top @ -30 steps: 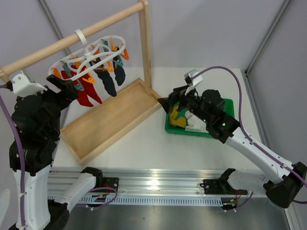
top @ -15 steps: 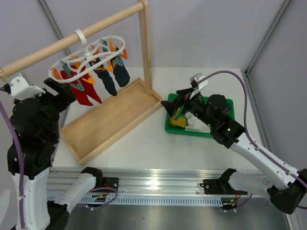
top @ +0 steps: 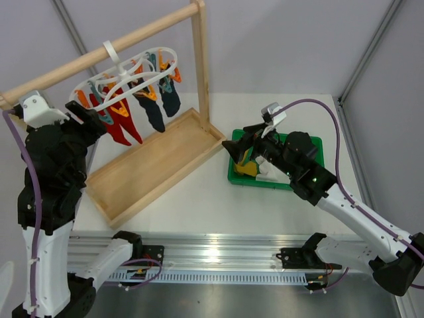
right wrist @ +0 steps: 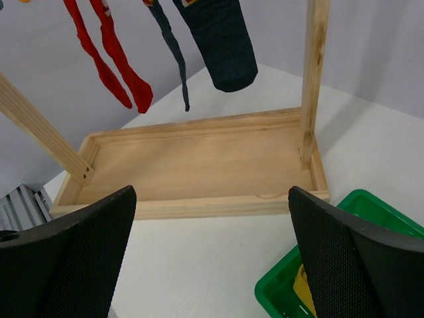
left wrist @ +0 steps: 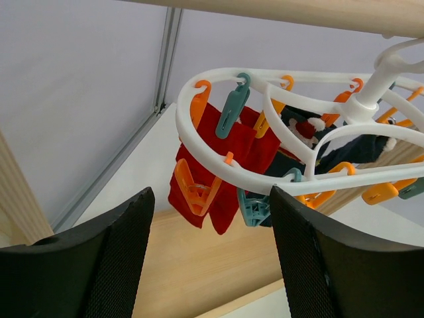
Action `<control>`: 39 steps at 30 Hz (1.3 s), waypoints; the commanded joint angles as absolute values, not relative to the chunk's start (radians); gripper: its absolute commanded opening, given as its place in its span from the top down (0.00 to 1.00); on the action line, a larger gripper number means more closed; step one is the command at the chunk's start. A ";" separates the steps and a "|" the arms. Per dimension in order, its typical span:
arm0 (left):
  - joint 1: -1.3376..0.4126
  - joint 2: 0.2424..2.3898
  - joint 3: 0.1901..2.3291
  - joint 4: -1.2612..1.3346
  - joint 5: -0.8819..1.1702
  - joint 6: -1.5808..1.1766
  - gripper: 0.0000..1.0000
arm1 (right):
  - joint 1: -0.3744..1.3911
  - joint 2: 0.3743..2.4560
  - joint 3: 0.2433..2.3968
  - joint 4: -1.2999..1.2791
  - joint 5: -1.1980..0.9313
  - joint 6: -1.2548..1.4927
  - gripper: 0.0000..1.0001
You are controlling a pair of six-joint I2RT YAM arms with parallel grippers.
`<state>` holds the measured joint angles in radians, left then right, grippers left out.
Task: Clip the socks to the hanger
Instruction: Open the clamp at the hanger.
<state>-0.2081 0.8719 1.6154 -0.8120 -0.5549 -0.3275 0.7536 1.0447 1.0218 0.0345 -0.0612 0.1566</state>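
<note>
The white hanger (top: 136, 74) hangs by its hook from the wooden bar, with red socks (top: 120, 126) and navy socks (top: 158, 112) clipped under it. A mustard sock (top: 246, 165) and a white sock (top: 268, 173) lie in the green bin (top: 311, 144). My left gripper (top: 89, 119) is open at the hanger's left end with nothing between its fingers. In the left wrist view the hanger (left wrist: 311, 74) curves above the left gripper (left wrist: 209, 258), with an orange peg (left wrist: 192, 192) and a teal peg (left wrist: 255, 205) just ahead. My right gripper (top: 237, 140) is open above the bin's left edge.
The tall wooden rack (top: 200, 63) stands in its tray base (top: 152, 165) at the left. In the right wrist view the right gripper (right wrist: 212, 258) looks across white table at the tray (right wrist: 199, 159), with the green bin (right wrist: 371, 205) at lower right.
The hanger has swung and turned on the bar. My left gripper has stayed at its left end, jaws narrowing slightly. The right gripper shifted slightly, then held still.
</note>
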 commanded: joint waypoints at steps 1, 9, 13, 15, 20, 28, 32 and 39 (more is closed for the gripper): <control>-0.201 0.885 1.606 -0.784 -0.554 -0.304 0.27 | 0.758 1.037 1.019 0.072 -0.055 0.156 0.00; -0.202 0.847 1.591 -0.795 -0.529 -0.310 0.26 | 0.758 1.037 1.012 0.069 -0.048 0.152 0.00; -0.202 0.830 1.591 -0.802 -0.525 -0.305 0.26 | 0.758 1.037 1.011 0.071 -0.049 0.152 0.01; -0.202 0.824 1.594 -0.807 -0.526 -0.302 0.25 | 0.758 1.039 1.009 0.071 -0.051 0.150 0.01; -0.202 0.805 1.582 -0.830 -0.537 -0.302 0.25 | 0.758 1.037 1.006 0.072 -0.052 0.153 0.01; -0.202 0.805 1.565 -0.831 -0.514 -0.318 0.28 | 0.756 1.032 1.002 0.078 -0.060 0.156 0.00; -0.204 0.816 1.569 -0.815 -0.515 -0.318 0.28 | 0.758 1.029 1.002 0.078 -0.061 0.158 0.00; -0.202 0.841 1.591 -0.764 -0.499 -0.316 0.32 | 0.758 1.026 0.996 0.083 -0.061 0.156 0.00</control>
<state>-0.2081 0.8162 1.5673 -0.8116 -0.5270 -0.3290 0.7536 1.0431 0.9993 0.0357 -0.0612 0.1566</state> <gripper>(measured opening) 0.690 0.993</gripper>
